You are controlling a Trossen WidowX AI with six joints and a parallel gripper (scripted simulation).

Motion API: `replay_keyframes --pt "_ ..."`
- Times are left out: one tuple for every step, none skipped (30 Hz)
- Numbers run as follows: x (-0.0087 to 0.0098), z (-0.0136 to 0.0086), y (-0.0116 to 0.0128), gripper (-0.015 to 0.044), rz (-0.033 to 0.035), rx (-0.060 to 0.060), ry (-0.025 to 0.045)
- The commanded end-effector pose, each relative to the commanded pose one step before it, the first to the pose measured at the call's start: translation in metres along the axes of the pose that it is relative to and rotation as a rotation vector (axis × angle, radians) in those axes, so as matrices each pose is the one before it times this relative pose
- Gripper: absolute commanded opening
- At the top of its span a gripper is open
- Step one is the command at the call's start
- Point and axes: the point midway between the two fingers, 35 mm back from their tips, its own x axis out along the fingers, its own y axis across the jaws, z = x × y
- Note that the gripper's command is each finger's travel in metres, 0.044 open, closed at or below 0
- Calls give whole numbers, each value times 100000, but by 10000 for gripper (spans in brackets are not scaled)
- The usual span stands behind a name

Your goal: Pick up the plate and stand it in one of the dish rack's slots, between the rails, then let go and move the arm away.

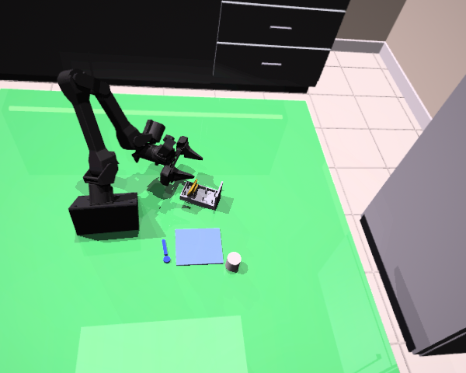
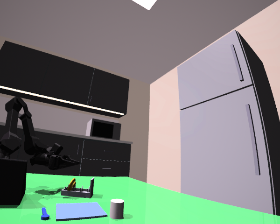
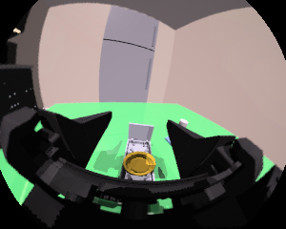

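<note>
The yellow plate [image 1: 193, 187] [image 2: 72, 184] [image 3: 138, 163] stands on edge in the dish rack, near the rack's end closest to the arm. It leans somewhat in the exterior view. The small grey dish rack [image 1: 199, 203] [image 2: 77, 193] [image 3: 141, 132] has short pegs and a tall panel at its far end. Which rails the plate's lower edge sits between is too small to tell. My gripper [image 1: 198, 167] [image 2: 79, 163] [image 3: 139, 118] is open and empty. It is in the air above the rack and clear of the plate.
A blue board [image 1: 199, 246] [image 2: 80, 211], a blue spoon-like utensil [image 1: 165, 250] [image 2: 44, 213] and a white-topped cylinder [image 1: 233, 261] [image 2: 116, 209] are on the green surface on the camera side of the rack. The rack's tall end panel rises on the side away from the arm.
</note>
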Motion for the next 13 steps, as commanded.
replay_keyframes --pt "-148 2496 -171 400 704 -1343 -1089" --pt "-11 145 1 400 74 -44 -95" --pt "0 0 0 400 0 0 0" --pt "50 -4 -21 400 -243 -511 140" --pt "149 -13 -66 400 -728 -1528 431" --pt "248 -21 -113 400 -1215 -2524 750" --pt "298 -24 -141 400 -1458 -2996 953" --pt "297 -24 -146 400 -1454 -2956 1010" --pt "297 -23 -151 400 -1447 -2915 1068" --pt "296 -23 -156 400 -1438 -2874 1126" --pt "295 -23 -161 400 -1425 -2833 1183" --pt "293 -23 -166 400 -1410 -2791 1241" --pt "292 -24 -170 400 -1392 -2749 1297"
